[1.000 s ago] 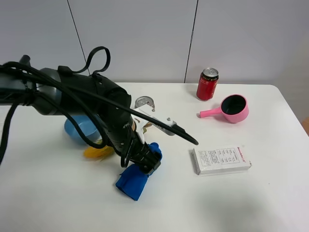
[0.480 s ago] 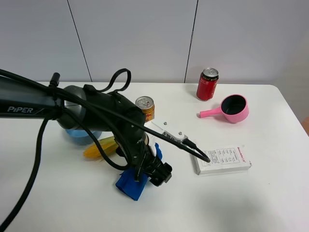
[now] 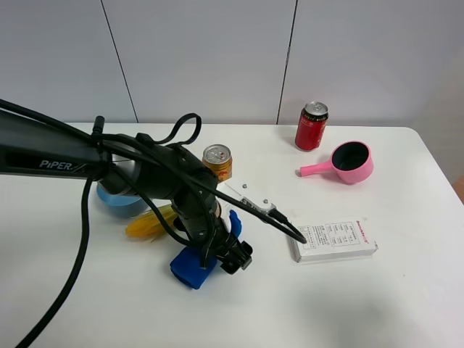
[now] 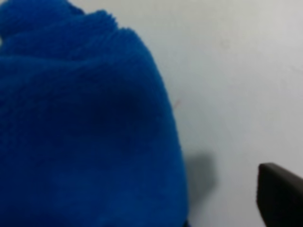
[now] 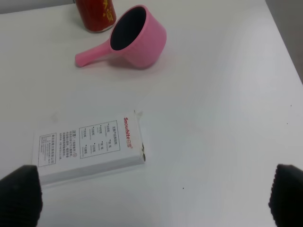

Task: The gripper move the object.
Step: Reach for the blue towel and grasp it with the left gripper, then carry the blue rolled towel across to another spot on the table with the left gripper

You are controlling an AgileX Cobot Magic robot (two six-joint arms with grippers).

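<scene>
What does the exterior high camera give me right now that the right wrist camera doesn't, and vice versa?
Only exterior high: the left gripper at the blue rolled cloth, plus the corn cob, light-blue bowl and gold can. Only right wrist: the right gripper, fingertips wide apart, and readable Snowhite lettering on the white box. Both: red can, pink scoop and that box.

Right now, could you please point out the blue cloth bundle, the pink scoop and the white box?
blue cloth bundle (image 3: 187, 268), exterior high view, its exposed lower end
pink scoop (image 3: 357, 174), exterior high view, its cup wall
white box (image 3: 333, 240), exterior high view, its printed top
</scene>
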